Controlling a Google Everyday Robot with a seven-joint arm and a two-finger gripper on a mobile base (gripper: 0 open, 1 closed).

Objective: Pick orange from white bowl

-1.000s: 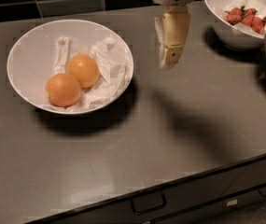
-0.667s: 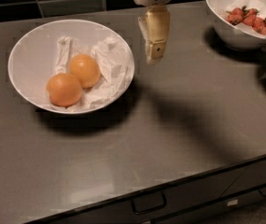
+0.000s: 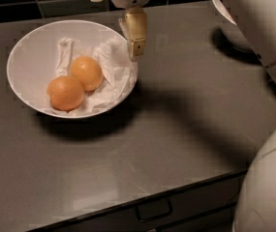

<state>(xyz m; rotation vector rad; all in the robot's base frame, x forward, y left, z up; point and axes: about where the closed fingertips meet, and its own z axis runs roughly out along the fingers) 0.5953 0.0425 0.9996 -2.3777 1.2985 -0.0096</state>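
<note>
The white bowl (image 3: 31, 47) stands on the dark counter at the left, lined with crumpled white paper. Two round fruits lie in it, touching. The paler, yellower orange (image 3: 86, 73) is at the bowl's middle. The deeper orange fruit (image 3: 65, 93) lies in front and to its left. My gripper (image 3: 135, 52) hangs pointing down over the bowl's right rim, to the right of the orange and above it, holding nothing.
My arm (image 3: 258, 23) fills the right side of the view and hides most of a second white bowl (image 3: 221, 8) at the back right. The counter's front edge has a drawer handle (image 3: 153, 210) below it. A black tiled wall runs along the back.
The gripper has moved left from the middle of the counter to over the bowl's right rim. The arm now covers the right side. The fruits have not moved.
</note>
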